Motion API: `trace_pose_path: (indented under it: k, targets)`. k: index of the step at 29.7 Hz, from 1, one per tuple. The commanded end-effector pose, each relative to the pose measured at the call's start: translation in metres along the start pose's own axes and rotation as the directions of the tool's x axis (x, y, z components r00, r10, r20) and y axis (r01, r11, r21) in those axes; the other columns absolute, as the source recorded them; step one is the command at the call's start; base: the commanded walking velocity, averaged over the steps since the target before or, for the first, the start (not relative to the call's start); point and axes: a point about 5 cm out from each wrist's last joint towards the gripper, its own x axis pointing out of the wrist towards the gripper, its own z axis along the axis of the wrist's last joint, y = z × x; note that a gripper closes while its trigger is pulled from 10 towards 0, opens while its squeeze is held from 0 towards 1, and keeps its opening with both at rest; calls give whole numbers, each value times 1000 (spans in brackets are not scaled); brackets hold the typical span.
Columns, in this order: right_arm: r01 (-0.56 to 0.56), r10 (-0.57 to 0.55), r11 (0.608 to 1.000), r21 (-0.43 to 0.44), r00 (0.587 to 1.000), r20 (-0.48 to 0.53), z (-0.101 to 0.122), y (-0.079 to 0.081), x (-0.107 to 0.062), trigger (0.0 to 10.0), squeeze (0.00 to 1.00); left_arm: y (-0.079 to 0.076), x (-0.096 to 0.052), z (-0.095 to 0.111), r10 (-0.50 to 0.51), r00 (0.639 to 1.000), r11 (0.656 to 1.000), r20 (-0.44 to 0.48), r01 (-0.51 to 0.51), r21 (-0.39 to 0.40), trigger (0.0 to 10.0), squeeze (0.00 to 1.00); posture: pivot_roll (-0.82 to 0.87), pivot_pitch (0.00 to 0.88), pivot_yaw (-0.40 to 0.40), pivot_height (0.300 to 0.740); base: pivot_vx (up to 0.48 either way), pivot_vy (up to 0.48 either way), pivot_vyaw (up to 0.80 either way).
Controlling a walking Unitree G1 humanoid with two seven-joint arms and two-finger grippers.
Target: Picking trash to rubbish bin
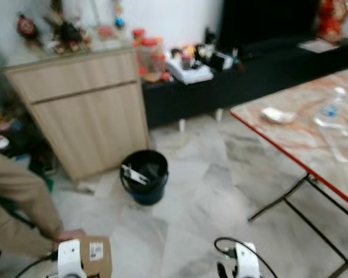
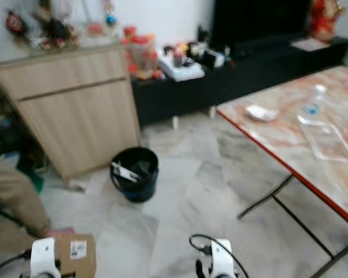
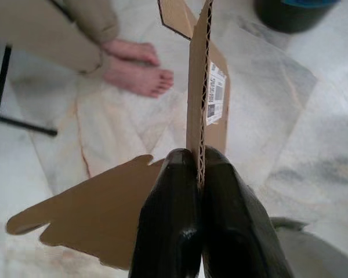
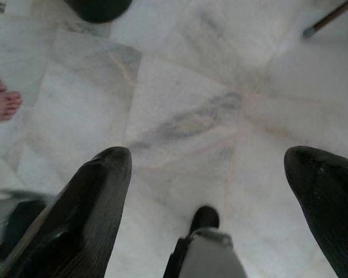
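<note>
Table (image 1: 296,136): off to my right, its bottle and wrapper left alone for now.
Rubbish bin (image 1: 144,175): black, on the floor ahead by the cabinet, near enough to walk to, I judge.
Cardboard (image 3: 207,98): the trash, pinched edge-on so it hangs clear of the floor.
Left gripper (image 3: 198,168): 2 fingers clamped on the cardboard's edge.
Right gripper (image 4: 206,174): fingers spread wide, holding nothing, low over the tiles.
Person's feet (image 1: 69,234): just beside the cardboard.
</note>
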Motion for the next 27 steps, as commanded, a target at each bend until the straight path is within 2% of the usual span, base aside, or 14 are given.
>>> trace_pose_path:
  k: [1,5,17,23,27]
  targets:
    - [-18,18,999,29,1000,14,3,6,1,10000,0,-1,0,1,-1,1000,1000,1,1,4,10000,0,-90,16,7,740,0,0,0]
    - [-39,37,998,46,999,28,6,10,2,10000,0,1,1,1,5,1000,1000,-2,-5,15,10000,0,-91,14,10,740,0,0,0]
    - [-55,55,998,13,998,15,3,14,2,10000,0,3,0,1,14,1000,1000,-1,-14,24,10000,0,-84,10,16,740,290,0,0]
    - [-58,58,998,2,998,16,3,14,2,10000,0,4,1,2,15,1000,1000,-1,-15,28,10000,0,-82,5,16,740,293,0,634]
    - [-49,49,998,25,999,19,4,13,2,10000,0,5,1,2,14,1000,999,-1,-14,29,10000,0,-82,0,17,740,295,0,0]
